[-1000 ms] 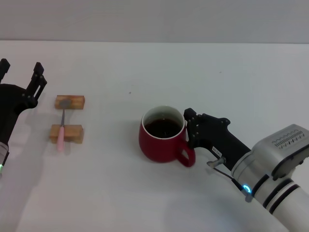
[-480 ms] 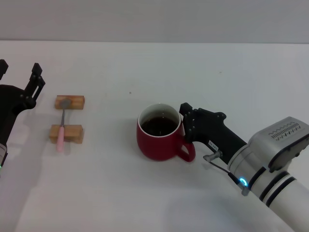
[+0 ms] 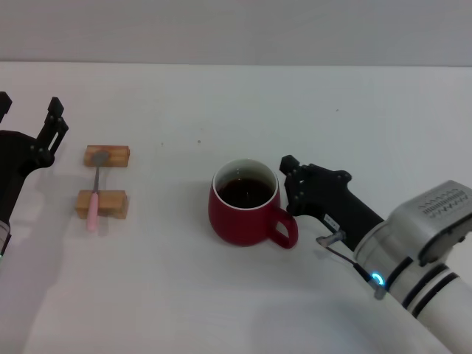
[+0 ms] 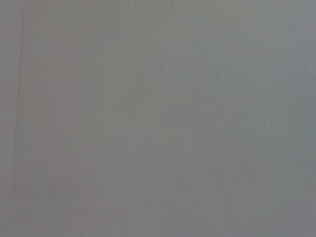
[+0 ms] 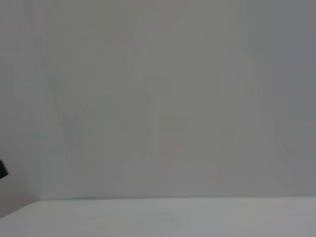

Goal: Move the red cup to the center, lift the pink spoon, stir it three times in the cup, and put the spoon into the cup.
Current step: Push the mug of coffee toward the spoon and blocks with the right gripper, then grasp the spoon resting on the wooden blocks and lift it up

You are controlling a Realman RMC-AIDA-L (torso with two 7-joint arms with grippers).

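Beside red cup, right gripper

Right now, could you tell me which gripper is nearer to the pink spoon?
Left. The left gripper hovers just beside the pink spoon, which lies across two wooden blocks. The right gripper is far across the table, next to the red cup.
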